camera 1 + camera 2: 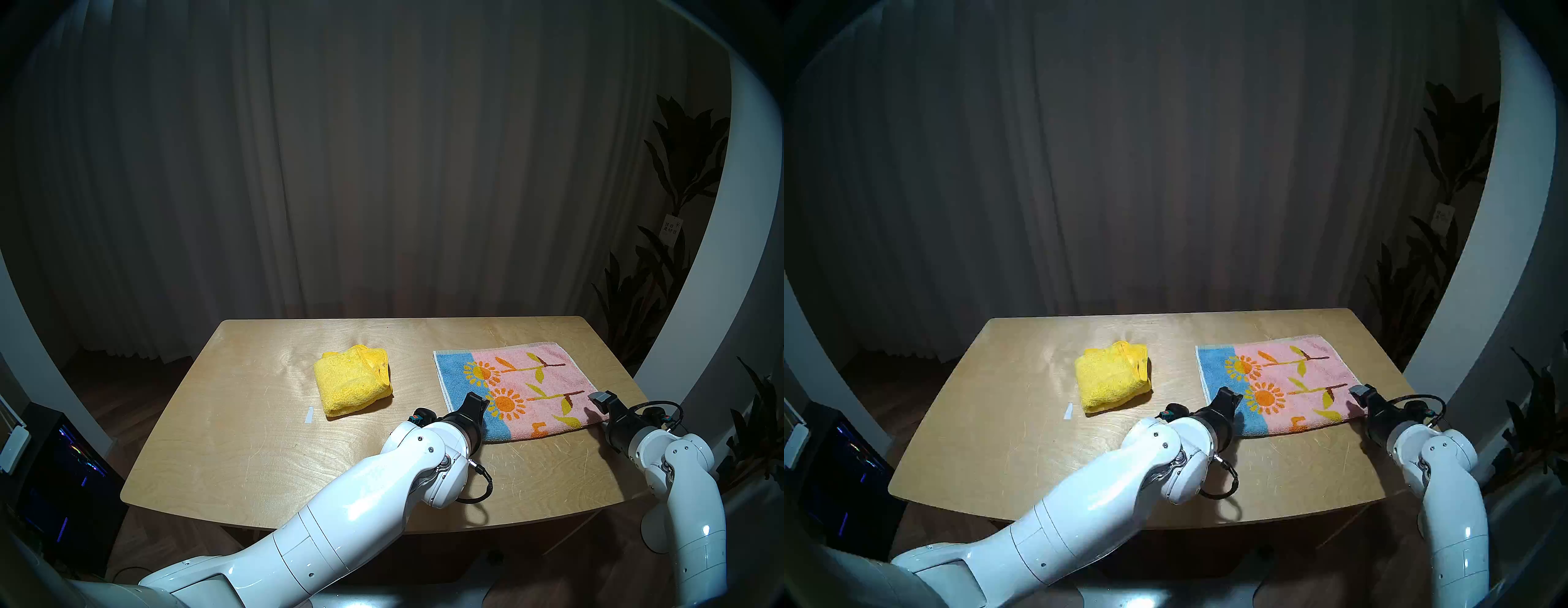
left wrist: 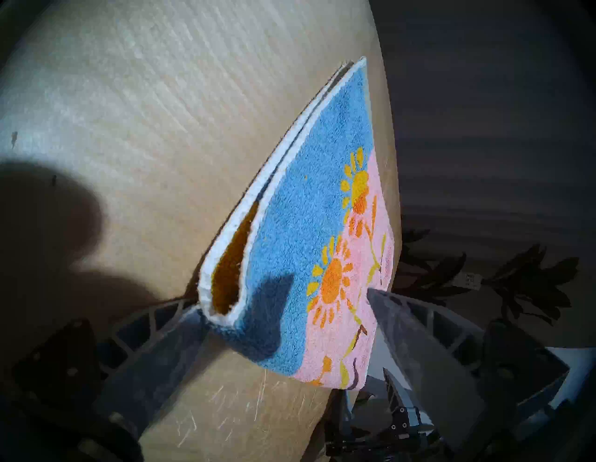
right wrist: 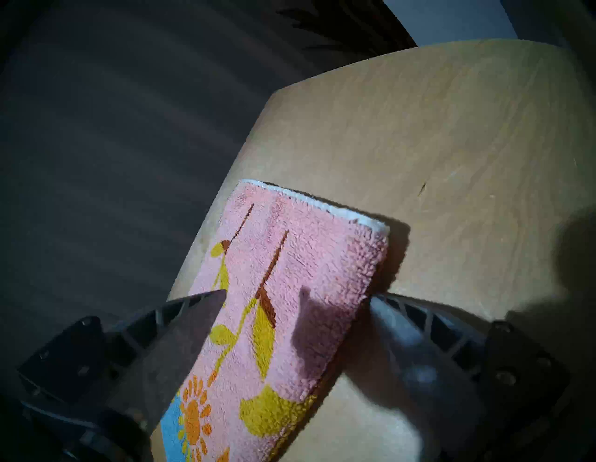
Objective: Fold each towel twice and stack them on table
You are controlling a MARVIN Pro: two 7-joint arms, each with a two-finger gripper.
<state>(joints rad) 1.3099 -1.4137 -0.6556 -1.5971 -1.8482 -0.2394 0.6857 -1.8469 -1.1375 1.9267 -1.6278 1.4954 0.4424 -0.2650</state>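
The yellow towel (image 1: 352, 382) (image 1: 1113, 380) lies folded into a thick bundle left of the table's middle. Flat on the right side of the table (image 1: 254, 446) lies the pink towel (image 1: 522, 386) (image 1: 1280, 382) with its blue band and sunflowers, doubled over in two layers. My left gripper (image 1: 473, 403) (image 2: 283, 298) is open, and its fingers straddle the towel's near blue corner (image 2: 258, 322). My right gripper (image 1: 598, 403) (image 3: 298, 294) is also open, with the near pink corner (image 3: 322, 306) between its fingers. Both gripped-side edges rest low on the table.
A small white tape mark (image 1: 309, 415) sits near the yellow towel's front left. A dark curtain hangs behind the table. Potted plants (image 1: 679, 178) stand off the right edge, and a dark computer case (image 1: 63, 467) stands on the floor at the left.
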